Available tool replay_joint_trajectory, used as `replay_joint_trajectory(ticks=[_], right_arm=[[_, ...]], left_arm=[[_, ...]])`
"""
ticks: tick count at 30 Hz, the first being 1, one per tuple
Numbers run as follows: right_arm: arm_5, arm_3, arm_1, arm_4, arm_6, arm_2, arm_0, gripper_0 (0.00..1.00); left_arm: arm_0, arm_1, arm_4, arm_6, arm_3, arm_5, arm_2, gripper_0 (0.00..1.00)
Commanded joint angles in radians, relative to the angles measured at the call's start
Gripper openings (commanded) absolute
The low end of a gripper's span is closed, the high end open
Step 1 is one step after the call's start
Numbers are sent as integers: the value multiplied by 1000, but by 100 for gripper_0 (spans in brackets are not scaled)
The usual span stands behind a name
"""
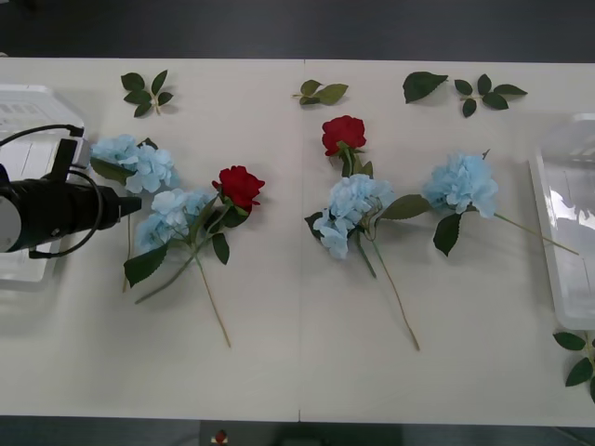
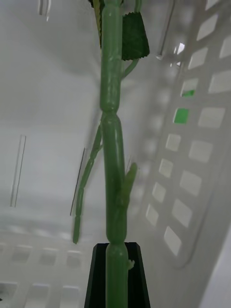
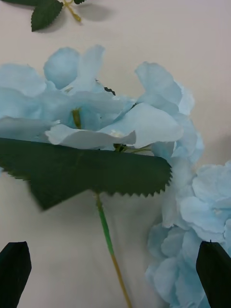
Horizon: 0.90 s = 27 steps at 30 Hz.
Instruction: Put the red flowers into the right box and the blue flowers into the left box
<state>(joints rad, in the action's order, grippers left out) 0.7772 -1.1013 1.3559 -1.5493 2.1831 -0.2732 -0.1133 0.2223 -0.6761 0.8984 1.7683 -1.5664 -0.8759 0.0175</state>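
My left gripper (image 3: 114, 250) is open, its black fingers (image 3: 14, 272) on either side of a blue flower's (image 3: 96, 108) green stem (image 3: 107, 233) on the table. In the front view the left gripper (image 1: 128, 206) reaches in from the left, beside two blue flowers (image 1: 138, 163) (image 1: 173, 214). Two more blue flowers (image 1: 350, 210) (image 1: 461, 182) lie right of centre. The red flowers (image 1: 241, 185) (image 1: 344, 133) lie among them. The left box (image 1: 28, 111) sits behind the left arm and the right box (image 1: 563, 232) at the right edge. My right gripper (image 2: 115, 274) is shut on a green flower stem (image 2: 113, 159) above a white box floor (image 2: 192, 183); its bloom is hidden.
Loose leaf sprigs lie along the table's far side (image 1: 147, 93) (image 1: 321, 92) (image 1: 423, 85) (image 1: 485, 93) and at the near right corner (image 1: 581, 358). The white table has bare room along its near side.
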Motion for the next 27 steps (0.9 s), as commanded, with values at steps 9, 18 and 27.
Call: replay_joint_trajectory(ticks=[9,18,27], right_arm=[[-22,21,-11,127,30,17,-34,79],[8,-123,12,124,73,19,-34,89],[120,-393,25,112,198,20,-98,90]], left_arm=[[49,35,-226,-233,-7,8,91,100],[65,61,-259,-286,37,9,119,100],[86,86,-263,-280,106,26,122,100]])
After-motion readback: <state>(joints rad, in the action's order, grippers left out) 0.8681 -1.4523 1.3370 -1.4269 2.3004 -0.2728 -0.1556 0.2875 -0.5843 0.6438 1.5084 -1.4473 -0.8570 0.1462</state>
